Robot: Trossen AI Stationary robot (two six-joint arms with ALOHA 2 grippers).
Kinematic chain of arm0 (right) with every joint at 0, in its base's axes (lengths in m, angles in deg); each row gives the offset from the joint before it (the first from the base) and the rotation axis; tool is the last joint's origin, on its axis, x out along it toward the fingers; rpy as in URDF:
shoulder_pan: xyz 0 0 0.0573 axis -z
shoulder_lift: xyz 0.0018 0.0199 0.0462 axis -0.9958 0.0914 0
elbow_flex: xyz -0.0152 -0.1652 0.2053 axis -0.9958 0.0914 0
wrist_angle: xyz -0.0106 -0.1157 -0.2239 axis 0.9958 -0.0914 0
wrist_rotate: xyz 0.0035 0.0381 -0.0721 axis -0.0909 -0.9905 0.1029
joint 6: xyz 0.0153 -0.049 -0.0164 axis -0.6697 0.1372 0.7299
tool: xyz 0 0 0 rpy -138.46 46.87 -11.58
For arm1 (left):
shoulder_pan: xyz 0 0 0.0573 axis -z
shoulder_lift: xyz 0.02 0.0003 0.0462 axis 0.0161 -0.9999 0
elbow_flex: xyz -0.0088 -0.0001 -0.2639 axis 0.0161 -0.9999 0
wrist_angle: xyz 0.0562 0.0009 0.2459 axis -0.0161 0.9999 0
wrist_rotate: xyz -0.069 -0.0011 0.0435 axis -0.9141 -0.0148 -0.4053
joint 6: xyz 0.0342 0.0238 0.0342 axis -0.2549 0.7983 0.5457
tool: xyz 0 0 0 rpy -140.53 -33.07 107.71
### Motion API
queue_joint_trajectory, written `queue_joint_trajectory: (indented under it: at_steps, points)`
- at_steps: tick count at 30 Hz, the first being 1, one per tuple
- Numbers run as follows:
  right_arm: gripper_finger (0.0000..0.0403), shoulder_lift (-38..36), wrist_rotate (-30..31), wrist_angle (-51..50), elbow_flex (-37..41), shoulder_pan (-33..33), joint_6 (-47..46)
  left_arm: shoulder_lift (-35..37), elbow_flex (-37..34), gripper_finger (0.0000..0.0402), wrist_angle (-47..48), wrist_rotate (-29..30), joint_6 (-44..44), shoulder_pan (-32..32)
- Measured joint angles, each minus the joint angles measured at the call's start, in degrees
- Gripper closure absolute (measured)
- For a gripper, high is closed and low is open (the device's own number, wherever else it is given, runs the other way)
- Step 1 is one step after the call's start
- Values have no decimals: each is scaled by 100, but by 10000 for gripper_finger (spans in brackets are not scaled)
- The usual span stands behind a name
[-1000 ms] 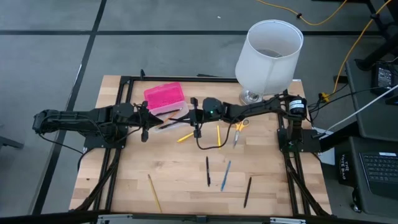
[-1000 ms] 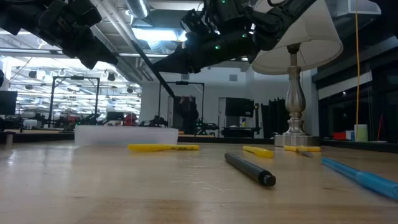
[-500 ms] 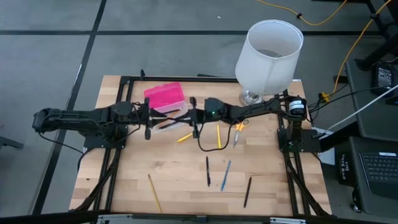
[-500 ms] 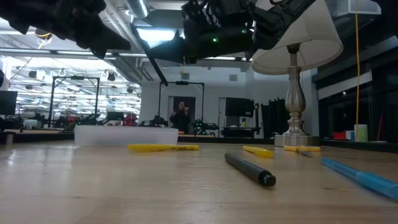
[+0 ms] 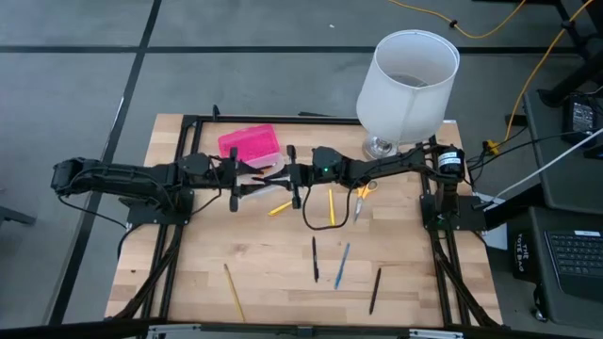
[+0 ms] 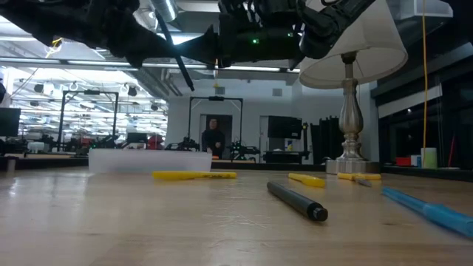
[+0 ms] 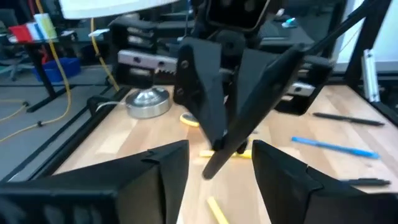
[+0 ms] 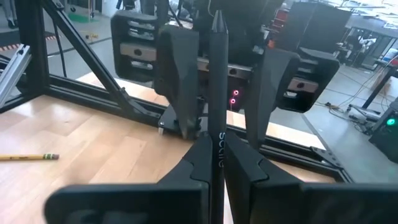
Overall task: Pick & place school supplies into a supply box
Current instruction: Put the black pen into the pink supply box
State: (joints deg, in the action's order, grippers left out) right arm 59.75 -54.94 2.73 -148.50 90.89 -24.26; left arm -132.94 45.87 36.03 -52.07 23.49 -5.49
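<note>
I have the right gripper [image 5: 294,176] clamped on a black pen [image 8: 217,93], holding it in the air beside the supply box [image 5: 252,149], which sits at the table's [image 5: 273,282] far left. My left gripper [image 5: 235,179] faces it with jaws spread wide on either side of the pen; whether they touch it I can't quite tell. Other pens and pencils lie scattered on the wood, with the scissors [image 5: 362,196] near the lamp [image 5: 407,80].
</note>
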Motion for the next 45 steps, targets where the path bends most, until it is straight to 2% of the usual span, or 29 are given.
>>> queue_joint_trajectory:
  at_steps: [7, 13, 17, 21, 25, 29, 33, 37, 40, 43, 45]
  points:
    - [380, 0, 0, -3, 0, 0, 0, -36, 0, 231, -454, -393, 181, 0]
    - [380, 0, 0, -2, 0, 0, 0, -45, 0, 244, -328, -378, 192, 0]
    - [380, 0, -2, -4, 0, 0, 0, -43, 0, 274, -375, -377, 311, 0]
    - [377, 0, -135, -8, 0, 0, -3, -43, 0, 326, -373, -276, 489, 0]
    - [340, 0, -143, -27, 0, 2, -26, -43, 0, 382, -373, -226, 554, 0]
    - [304, 0, -149, -129, 0, 0, -188, -43, 0, 383, -303, -156, 547, 2]
    - [284, -145, -141, -550, 2, 6, -289, -41, 0, 383, -156, 20, 542, 2]
    - [278, -551, 52, -1561, 2, 64, -362, -14, 0, 383, 49, 327, 350, 1]
    - [277, -767, 521, -2290, -4, 105, -573, -14, 10, 383, 387, 853, 163, 1]
    - [283, -790, 967, -2746, -4, 103, -648, -21, 239, 383, 1135, 1448, -186, 0]
    - [296, -789, 1111, -2874, 21, 96, -659, -63, 465, 383, 1600, 1579, -472, -1]
